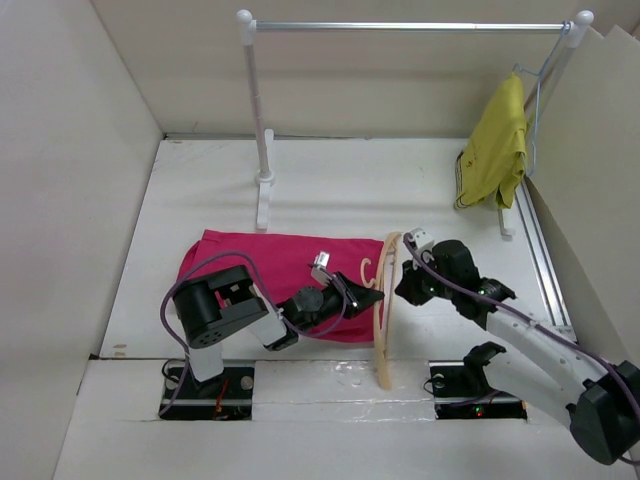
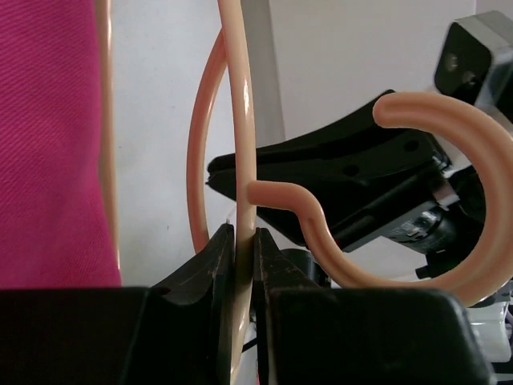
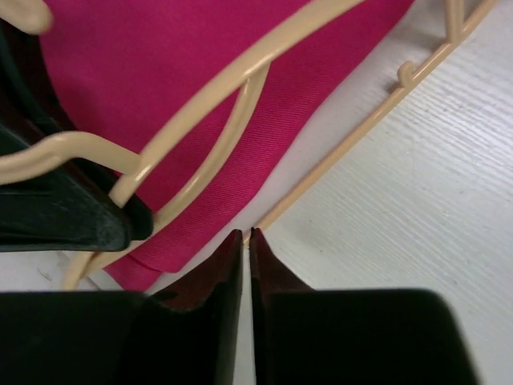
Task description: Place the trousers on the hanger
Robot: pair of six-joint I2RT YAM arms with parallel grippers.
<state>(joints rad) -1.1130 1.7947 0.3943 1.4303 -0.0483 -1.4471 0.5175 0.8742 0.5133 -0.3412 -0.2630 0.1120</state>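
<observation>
The magenta trousers (image 1: 262, 268) lie folded flat on the white table, left of centre. The tan hanger (image 1: 383, 330) stands on edge at their right end. My left gripper (image 1: 375, 296) is shut on the hanger's curved arm; in the left wrist view the arm (image 2: 243, 160) runs between the closed jaws, with the hook (image 2: 473, 152) to the right and the trousers (image 2: 48, 144) to the left. My right gripper (image 1: 403, 283) is empty beside the hanger's thin bottom bar (image 3: 353, 144), which ends at its fingertips (image 3: 247, 234). The trousers (image 3: 240, 48) lie beyond it.
A metal clothes rack (image 1: 258, 130) stands at the back with its rail (image 1: 410, 27) overhead. A mustard-yellow garment (image 1: 497, 145) hangs on a wire hanger (image 1: 530, 90) at its right end. Walls close in the table on the left, back and right.
</observation>
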